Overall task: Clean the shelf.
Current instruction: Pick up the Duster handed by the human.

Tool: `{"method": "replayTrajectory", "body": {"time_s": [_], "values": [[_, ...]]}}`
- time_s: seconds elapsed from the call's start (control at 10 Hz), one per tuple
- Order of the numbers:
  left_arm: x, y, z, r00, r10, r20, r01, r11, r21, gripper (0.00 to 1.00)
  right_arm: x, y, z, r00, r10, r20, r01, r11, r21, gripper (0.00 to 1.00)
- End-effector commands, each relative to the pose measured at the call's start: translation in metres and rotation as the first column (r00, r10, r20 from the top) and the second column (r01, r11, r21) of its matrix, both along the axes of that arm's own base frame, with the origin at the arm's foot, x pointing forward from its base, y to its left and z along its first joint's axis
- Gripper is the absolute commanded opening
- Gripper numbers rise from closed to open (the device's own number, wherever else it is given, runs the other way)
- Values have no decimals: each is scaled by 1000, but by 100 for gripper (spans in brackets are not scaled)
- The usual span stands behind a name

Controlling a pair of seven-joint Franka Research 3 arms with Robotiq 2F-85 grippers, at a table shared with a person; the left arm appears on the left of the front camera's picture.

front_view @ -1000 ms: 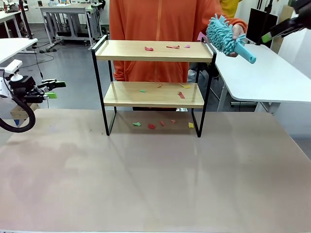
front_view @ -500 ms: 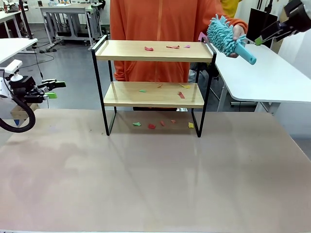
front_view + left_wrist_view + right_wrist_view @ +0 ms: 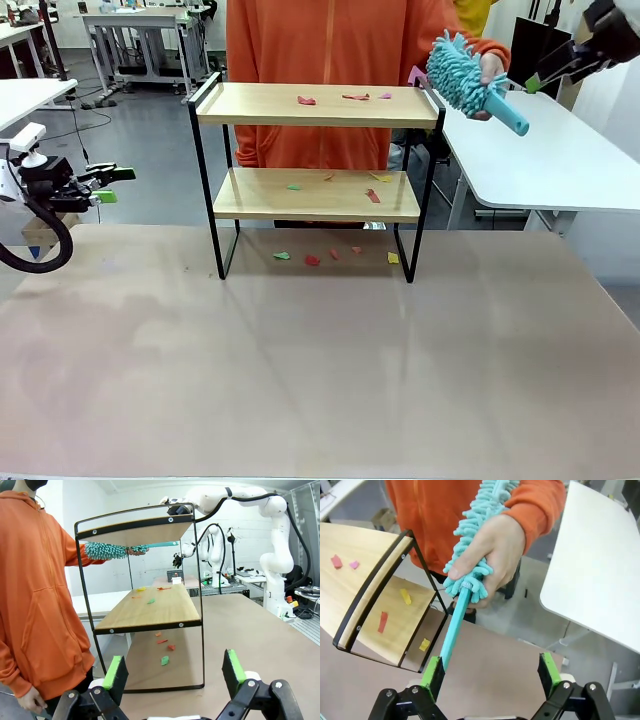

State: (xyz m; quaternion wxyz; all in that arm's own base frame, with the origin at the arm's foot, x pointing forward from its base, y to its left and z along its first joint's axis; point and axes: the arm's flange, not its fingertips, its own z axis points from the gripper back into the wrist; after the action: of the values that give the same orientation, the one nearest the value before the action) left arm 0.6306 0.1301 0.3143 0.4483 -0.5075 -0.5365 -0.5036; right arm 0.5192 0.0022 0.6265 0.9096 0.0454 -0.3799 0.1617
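**Shelf cleaning: nothing wiped yet, duster only being offered**

The far side of the big pale surface (image 3: 320, 380) is taken up by the shelf (image 3: 315, 105), which is stood upright near the middle, right in front of a person in an orange hoodie (image 3: 320, 40). A fluffy teal duster (image 3: 462, 72) is held out by the person's hand (image 3: 490, 555) just off the shelf's right end, around top-board height, with the handle pointed at the right gripper (image 3: 490, 669). That gripper's fingers (image 3: 548, 670) are spread wide. The handle's tip is seen just beside one green pad (image 3: 433, 671), so nothing looks to be pinched. The left gripper (image 3: 105, 185) is parked well off to the left of the shelf, fingers spread too, with nothing between them. Coloured paper scraps (image 3: 345, 97) are scattered on the top board, and more are seen on the lower board and on the surface under the shelf. So basically no cleaning can be counted as done: the duster has to be taken first, and then both boards have to be swept.
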Motion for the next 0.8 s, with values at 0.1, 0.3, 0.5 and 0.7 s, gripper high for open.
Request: {"method": "replayTrajectory", "body": {"time_s": [0.1,0.3,0.5,0.7], "values": [[0,-1,2,1000,-2,5,2,1000,-3,100,-3,40,5,991,-89,-100,85,996,-41,100],[0,-1,2,1000,-2,5,2,1000,-3,100,1,59,-2,988,-94,-121,89,995,-41,100],[0,-1,2,1000,-2,5,2,1000,-3,100,6,66,-9,984,-117,-130,114,993,-34,100],[0,-1,2,1000,-2,5,2,1000,-3,100,17,65,-22,979,-131,-156,127,991,-38,100]]}}
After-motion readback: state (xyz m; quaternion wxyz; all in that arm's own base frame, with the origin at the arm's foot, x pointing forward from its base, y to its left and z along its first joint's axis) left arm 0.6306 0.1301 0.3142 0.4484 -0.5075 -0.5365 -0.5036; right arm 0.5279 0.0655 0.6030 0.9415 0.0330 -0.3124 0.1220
